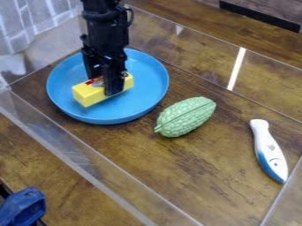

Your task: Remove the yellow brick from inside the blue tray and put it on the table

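Toward the far left corner of the table (71, 190), the blue tray (147, 75) sits flat on the dark wood, and the yellow brick (92, 91) is inside it, near the middle of the dish. The gripper (109, 79) points straight down from the black arm, with its dark fingers (117, 84) straddling the brick's right half. The jaws stand part-way apart, about as wide as the brick, and appear to be closed on it, with the pads against its sides. Whether the brick rests on the tray floor or is raised just off it is hard to tell from this view; it seems barely lifted at most.

By my reading, the grasp is made and the removal has hardly begun. The brick has yet to clear the raised rim, travel out over the wood, and be set down and released.

Around the tray, a green ridged vegetable (185, 116) lies just beside the rim on the side toward the right edge, so a straight path that way would pass over it. A white and blue tool (268, 149) lies well apart, near the right edge. Clear reflective panels (224, 53) stand around the tabletop. Open wood shows along the near edge and between the vegetable and the tool, which would likely suit a drop.
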Robot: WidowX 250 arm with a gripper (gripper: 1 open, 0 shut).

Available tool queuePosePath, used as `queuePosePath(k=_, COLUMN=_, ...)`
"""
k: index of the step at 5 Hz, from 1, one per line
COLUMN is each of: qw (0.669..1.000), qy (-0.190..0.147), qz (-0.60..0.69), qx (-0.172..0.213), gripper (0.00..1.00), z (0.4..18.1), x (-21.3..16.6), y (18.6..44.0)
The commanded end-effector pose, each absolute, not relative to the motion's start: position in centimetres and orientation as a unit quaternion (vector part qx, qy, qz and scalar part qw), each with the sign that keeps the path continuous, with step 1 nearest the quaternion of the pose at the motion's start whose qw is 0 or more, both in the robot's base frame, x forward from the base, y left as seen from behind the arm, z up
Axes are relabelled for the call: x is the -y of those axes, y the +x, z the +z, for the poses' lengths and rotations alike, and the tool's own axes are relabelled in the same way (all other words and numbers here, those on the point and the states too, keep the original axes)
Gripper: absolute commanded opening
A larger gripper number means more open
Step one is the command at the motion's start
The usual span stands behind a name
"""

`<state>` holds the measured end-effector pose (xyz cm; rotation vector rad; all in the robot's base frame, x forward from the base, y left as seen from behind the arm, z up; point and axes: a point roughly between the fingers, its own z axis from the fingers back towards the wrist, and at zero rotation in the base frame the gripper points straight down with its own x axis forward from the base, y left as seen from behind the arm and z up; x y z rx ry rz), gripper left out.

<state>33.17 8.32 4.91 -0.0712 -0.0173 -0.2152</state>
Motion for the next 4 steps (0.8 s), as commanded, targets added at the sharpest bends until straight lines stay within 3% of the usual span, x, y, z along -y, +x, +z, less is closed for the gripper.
queuePosePath(k=1, qw=0.991, qy=-0.011, qz=-0.124, qx=0.051, gripper=0.0, z=8.5, x=-8.0, y=34.5)
queuePosePath(k=4, qw=0.989, qy=0.001, qz=-0.143, qx=0.044, gripper=0.0, z=10.0, x=-7.2, y=34.6)
